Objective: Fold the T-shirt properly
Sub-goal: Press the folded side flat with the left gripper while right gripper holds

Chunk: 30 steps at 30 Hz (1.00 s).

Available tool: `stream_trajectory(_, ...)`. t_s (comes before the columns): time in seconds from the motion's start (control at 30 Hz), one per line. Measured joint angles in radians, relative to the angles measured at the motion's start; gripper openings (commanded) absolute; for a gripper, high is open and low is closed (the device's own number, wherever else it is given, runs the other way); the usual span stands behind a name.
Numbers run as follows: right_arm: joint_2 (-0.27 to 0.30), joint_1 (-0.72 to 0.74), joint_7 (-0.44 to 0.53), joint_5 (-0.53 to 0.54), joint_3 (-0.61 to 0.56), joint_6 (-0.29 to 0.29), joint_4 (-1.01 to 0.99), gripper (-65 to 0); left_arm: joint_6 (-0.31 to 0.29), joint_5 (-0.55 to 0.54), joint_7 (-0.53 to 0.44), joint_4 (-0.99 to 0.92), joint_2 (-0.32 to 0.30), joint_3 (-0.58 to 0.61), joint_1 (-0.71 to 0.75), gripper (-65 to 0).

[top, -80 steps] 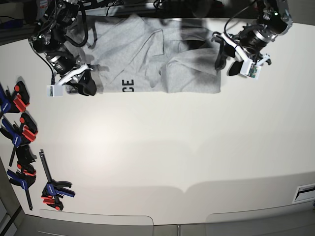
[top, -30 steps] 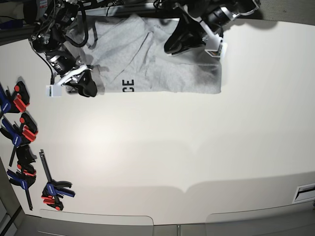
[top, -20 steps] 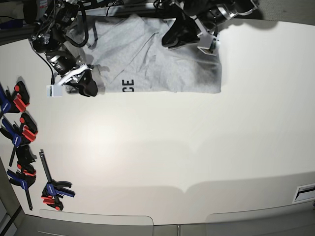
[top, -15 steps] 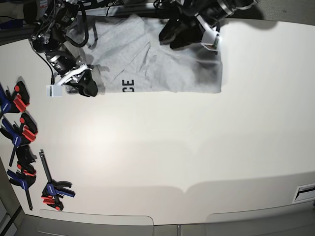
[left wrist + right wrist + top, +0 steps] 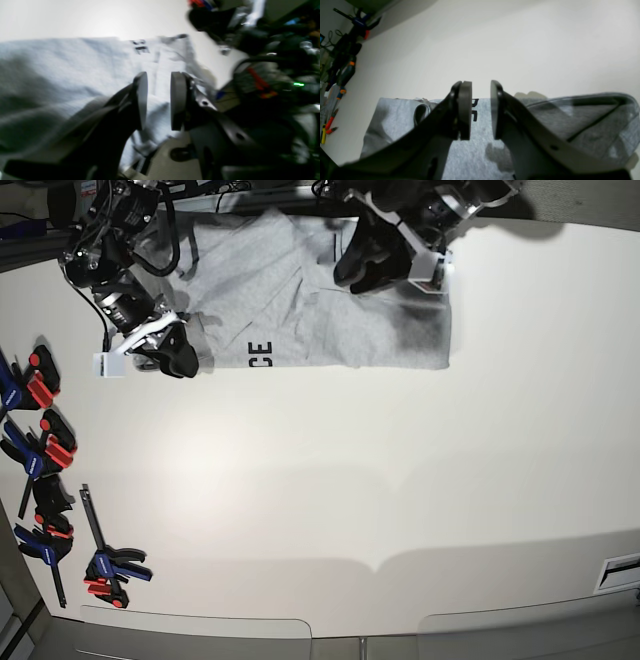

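The light grey T-shirt (image 5: 300, 310) lies spread at the far edge of the white table, with black lettering (image 5: 260, 355) at its near hem. My left gripper (image 5: 360, 278) hovers over the shirt's upper middle. In the left wrist view its jaws (image 5: 157, 100) stand a little apart with only the cloth (image 5: 75, 62) below them. My right gripper (image 5: 178, 358) is at the shirt's left edge. In the right wrist view (image 5: 480, 110) it is slightly open and empty, with the shirt (image 5: 480, 150) and lettering (image 5: 474, 112) showing through the gap.
Several red, blue and black clamps (image 5: 40, 440) lie along the table's left edge, with one more (image 5: 110, 565) nearer the front. A white slotted fitting (image 5: 620, 570) sits at the right front edge. The right arm (image 5: 262, 62) shows in the left wrist view.
My left arm has swung from beside the shirt's right edge to over its upper middle. The raised fold on the shirt's right half now lies flatter. The right arm has not moved.
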Motion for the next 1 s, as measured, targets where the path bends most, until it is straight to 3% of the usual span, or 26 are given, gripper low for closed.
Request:
stream_trajectory(0.1,0.0,0.0,-0.001,0.002,0.0,0.0,0.0,-53.2,0.054,0.019,-0.002,-0.085,0.0,0.04,-0.039,-51.0)
stream_trajectory(0.37,0.0,0.0,-0.013,-0.002,0.0,0.0,0.0,-53.2,0.055,0.098,0.0,-0.376,-0.003,0.074,-0.126,-51.0)
stream_trajectory(0.5,0.0,0.0,-0.016,-0.002,0.0,0.0,0.0,-53.1,0.055,0.08,0.01,-0.327,-0.005,0.074,-0.142,-51.0)
stream_trajectory(0.6,0.001,0.0,-0.016,-0.002,0.0,0.0,0.0,-53.1,0.026,0.037,0.093,-0.21,-0.006,0.073,-0.138,-51.0)
stream_trajectory(0.73,0.055,0.0,-0.038,-0.002,-0.001,0.0,0.0,-53.0,0.002,0.002,0.167,-0.016,-0.005,0.073,-0.138,-51.0)
stream_trajectory(0.8,0.103,0.0,-0.057,-0.001,-0.001,0.0,0.0,-48.5,0.002,0.011,0.173,0.05,-0.005,0.073,-0.118,-51.0)
stream_trajectory(0.9,0.159,-0.001,-0.086,0.0,0.0,0.0,0.0,-33.6,0.002,0.012,0.18,0.103,-0.004,0.072,-0.068,-51.0)
stream_trajectory(1.0,0.193,-0.001,-0.091,-0.006,0.011,-0.012,0.0,-30.3,0.002,0.014,0.187,0.109,-0.003,0.072,-0.062,-51.0)
